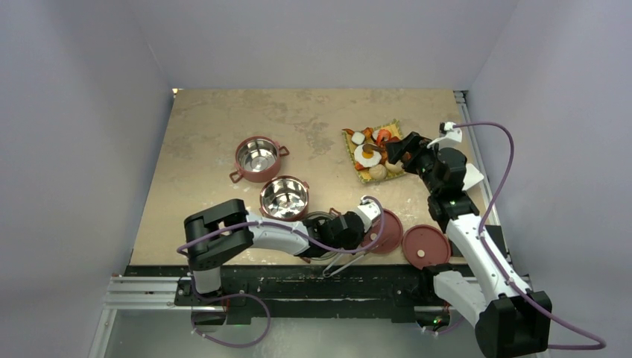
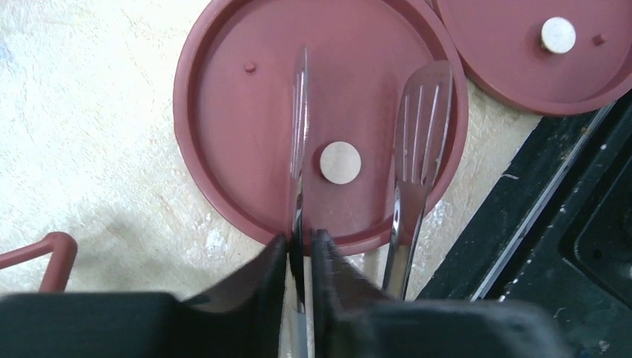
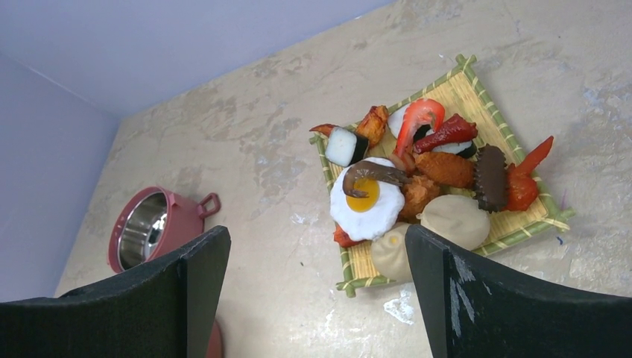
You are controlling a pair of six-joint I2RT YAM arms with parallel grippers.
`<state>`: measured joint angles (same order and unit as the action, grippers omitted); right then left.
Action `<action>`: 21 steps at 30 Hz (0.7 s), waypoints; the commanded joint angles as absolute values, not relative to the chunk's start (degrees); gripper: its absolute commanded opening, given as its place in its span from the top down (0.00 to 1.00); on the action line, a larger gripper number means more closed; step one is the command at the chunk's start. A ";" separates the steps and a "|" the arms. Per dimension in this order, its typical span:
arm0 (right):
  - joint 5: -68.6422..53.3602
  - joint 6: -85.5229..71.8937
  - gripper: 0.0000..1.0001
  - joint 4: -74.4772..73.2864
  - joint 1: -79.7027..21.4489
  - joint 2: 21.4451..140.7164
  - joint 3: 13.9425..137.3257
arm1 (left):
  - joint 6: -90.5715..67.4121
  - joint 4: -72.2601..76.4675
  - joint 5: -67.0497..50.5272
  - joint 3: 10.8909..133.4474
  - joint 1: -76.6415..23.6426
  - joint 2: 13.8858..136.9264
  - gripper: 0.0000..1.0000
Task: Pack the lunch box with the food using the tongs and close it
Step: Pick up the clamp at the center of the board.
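Noted left gripper (image 2: 300, 246) clenched on one arm of tongs (image 2: 421, 127), over near lid (image 2: 231, 149); right gripper (image 3: 317, 250) released. Sighted food (image 3: 365, 209) far right.

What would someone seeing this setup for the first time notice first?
The bright toy food stands out, heaped on a yellow woven mat at the table's far right, with the right gripper open near it. Near the front edge, the left gripper pinches one arm of the silver tongs between its fingers, over a red lid.

Pale lilac walls (image 1: 89, 112), mottled beige tabletop (image 1: 216, 127), black frame (image 1: 298, 280) along its near edge
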<state>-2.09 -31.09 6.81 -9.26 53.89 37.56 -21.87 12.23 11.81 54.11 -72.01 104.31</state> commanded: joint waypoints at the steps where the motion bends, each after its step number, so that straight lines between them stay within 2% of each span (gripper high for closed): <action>1: -1.57 -31.16 0.10 6.68 -8.97 51.89 38.12 | -23.19 13.06 13.70 56.47 -72.51 104.12 0.94; 2: -1.65 -30.74 0.10 6.33 -8.97 51.60 38.33 | -23.53 12.90 14.07 56.50 -72.51 103.70 1.00; 11: -9.32 -26.87 0.09 6.85 -8.97 48.45 40.60 | -28.10 11.42 14.16 56.97 -71.56 94.32 1.00; 21: -27.01 -29.66 0.01 16.87 -8.96 41.38 41.68 | -36.37 13.76 1.76 57.23 -58.36 82.80 1.00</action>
